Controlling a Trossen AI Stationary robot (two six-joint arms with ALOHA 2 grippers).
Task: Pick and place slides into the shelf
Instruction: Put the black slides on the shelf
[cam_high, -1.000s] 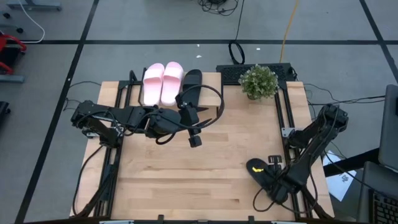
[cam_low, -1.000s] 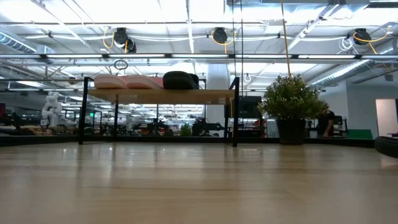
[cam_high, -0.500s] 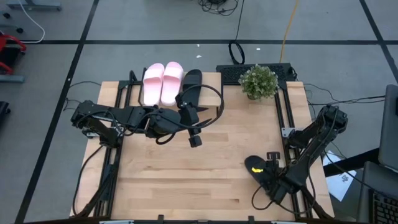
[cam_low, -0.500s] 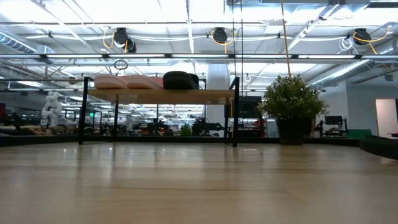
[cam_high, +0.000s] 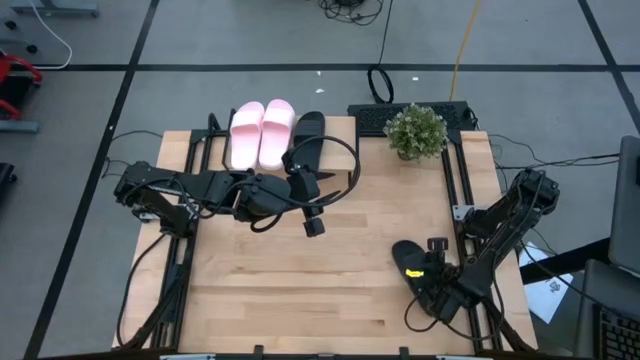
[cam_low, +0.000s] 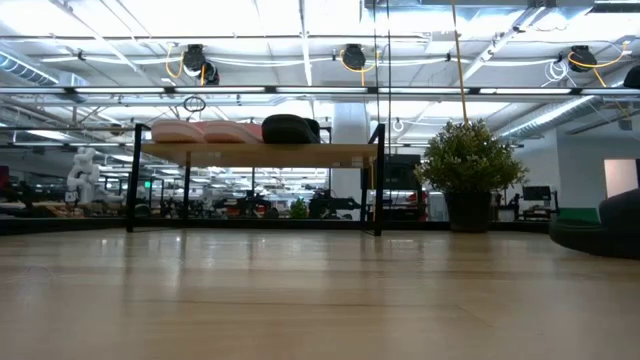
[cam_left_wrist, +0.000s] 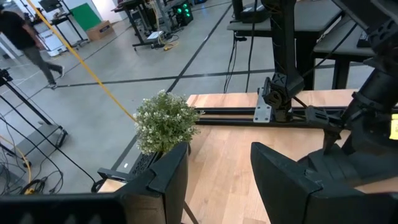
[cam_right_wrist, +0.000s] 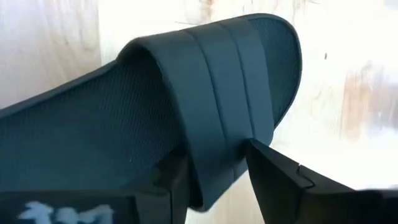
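Now the right gripper (cam_right_wrist: 214, 165) was closing on the strap of the last black slide (cam_high: 412, 262), one finger on each side of the strap's edge in the right wrist view. From above, that gripper (cam_high: 436, 272) sat near the table's front right corner with the sandal under it. Over the last second the slide had crept away from the right edge and toward the middle of the table: its toe lay a little further left and further from the front edge than before. In the low view a dark shape (cam_low: 600, 228) now showed at the right border where almost nothing had been visible a second earlier. That suggested the slide was being nudged along the table as the gripper closed.

The left gripper (cam_high: 314, 226) had not moved; it hung over the middle of the table with its fingers (cam_left_wrist: 165, 174) spread apart and nothing between them.

On the shelf's top board (cam_low: 258, 153) the two pink slides (cam_high: 260, 130) and one black slide (cam_high: 305, 135) already lay side by side, leaving room at the end nearer the potted plant (cam_high: 416, 130). Three of four seemed placed.
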